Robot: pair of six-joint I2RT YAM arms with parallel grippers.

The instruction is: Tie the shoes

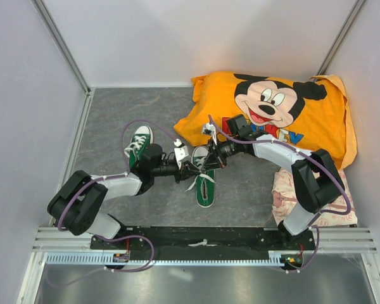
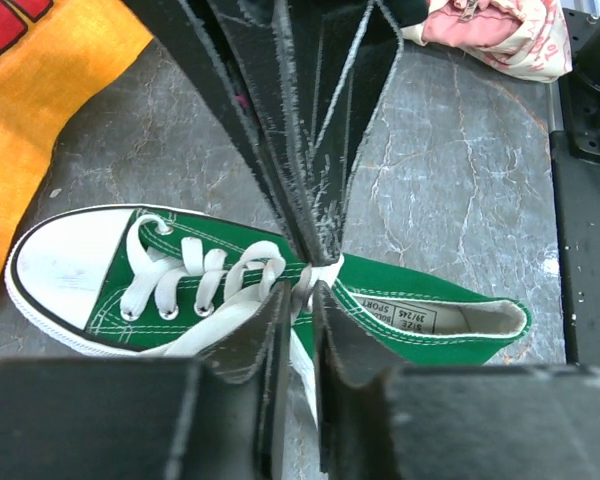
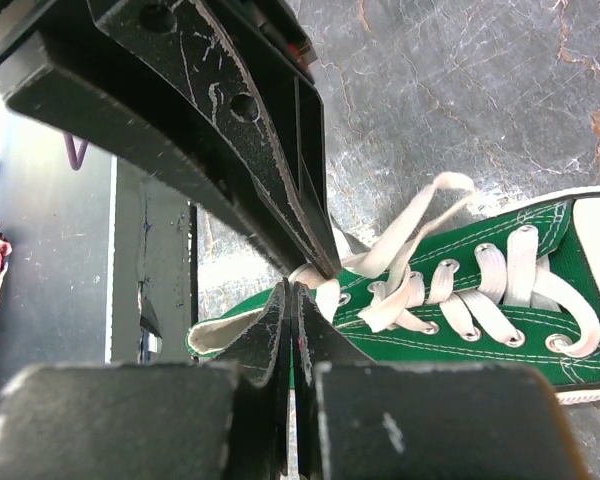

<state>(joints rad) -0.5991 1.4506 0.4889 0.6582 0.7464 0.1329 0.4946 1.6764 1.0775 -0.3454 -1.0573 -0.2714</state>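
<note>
Shoe (image 1: 204,185), top view: lies mid grey marbled table (image 1: 114,114) in a white-walled cell; second shoe (image 1: 139,142) to its left. Left wrist: left gripper (image 2: 300,292) fingers straddle lace (image 2: 325,272), clamp unclear. Right wrist: right gripper (image 3: 292,288) fully closed, pinching lace.

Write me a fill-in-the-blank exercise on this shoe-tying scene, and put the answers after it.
The left end effector and the right end effector meet over a shoe's white ___. That shoe's canvas is ___, and its toe cap is white. The right end effector's jaws, open or shut, are ___. The Mickey Mouse cloth is ___ in colour.
Missing words: laces; green; shut; orange.
</note>
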